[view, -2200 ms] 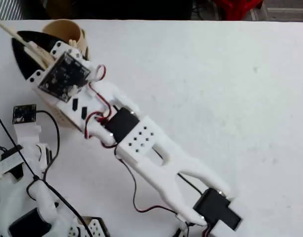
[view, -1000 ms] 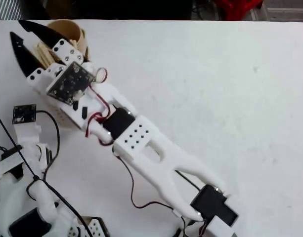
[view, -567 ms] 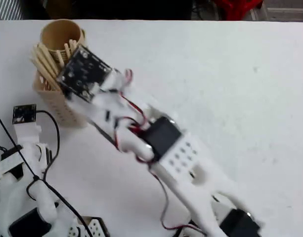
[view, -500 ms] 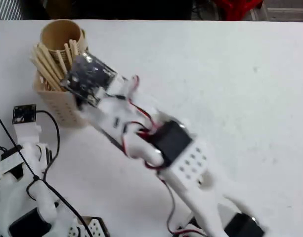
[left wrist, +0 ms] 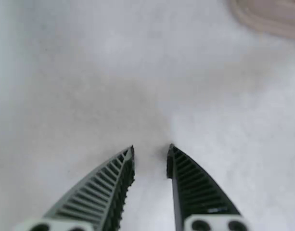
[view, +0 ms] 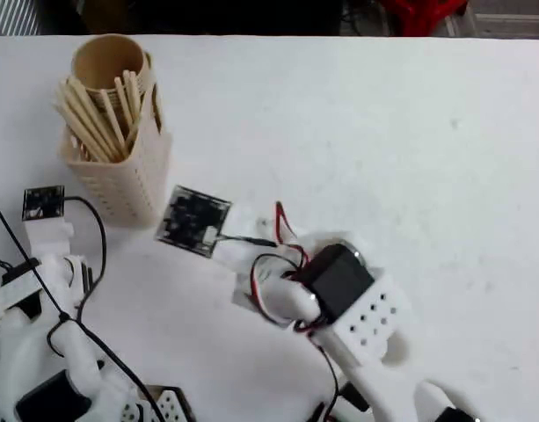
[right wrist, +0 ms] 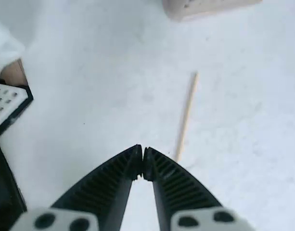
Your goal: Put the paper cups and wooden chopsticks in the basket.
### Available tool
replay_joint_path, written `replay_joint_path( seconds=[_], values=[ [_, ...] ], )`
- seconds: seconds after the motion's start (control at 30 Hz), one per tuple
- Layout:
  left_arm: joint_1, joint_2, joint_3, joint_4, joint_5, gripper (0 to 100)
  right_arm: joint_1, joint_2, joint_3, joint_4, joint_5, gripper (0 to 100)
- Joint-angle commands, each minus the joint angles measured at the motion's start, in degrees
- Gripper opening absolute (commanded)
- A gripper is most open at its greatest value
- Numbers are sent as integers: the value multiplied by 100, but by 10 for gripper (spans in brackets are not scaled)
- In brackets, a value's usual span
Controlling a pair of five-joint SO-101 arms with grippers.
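Note:
The cream basket (view: 120,180) stands at the back left, holding a paper cup (view: 111,61) and a bundle of wooden chopsticks (view: 98,114). One single chopstick (right wrist: 185,115) lies flat on the white table just beyond my right gripper (right wrist: 141,155), whose black fingers are shut with nothing between them. In the high view the right arm's wrist board (view: 193,220) sits just in front and to the right of the basket. My left gripper (left wrist: 150,154) hovers low over bare table, its jaws a little apart and holding nothing. A basket corner (right wrist: 210,7) lies farther off.
The left arm (view: 32,299) with its cables rests at the front left. The right arm's body (view: 339,290) occupies the front middle. An edge of the basket (left wrist: 272,17) lies beyond the left gripper. White table stretches to the right and back.
The right arm, which held chopsticks over the basket, opened there and pulled back toward the table's front. Its gripper is now shut and low over the table. The left arm stayed still.

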Motion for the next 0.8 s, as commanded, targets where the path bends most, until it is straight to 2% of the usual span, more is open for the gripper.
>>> replay_joint_path(
  seconds=[0.0,0.2,0.4,0.77],
  values=[
    [84,-119,26,-105,-18,132,673,-541,1178,-787,158,18],
    [84,-119,26,-105,-18,132,1631,-1068,2840,-1912,835,27],
    [84,-119,26,-114,-26,132,2229,-629,3130,-2360,870,194],
    [84,-119,26,-123,-35,132,2132,1815,3112,-4048,1187,193]
  ],
)
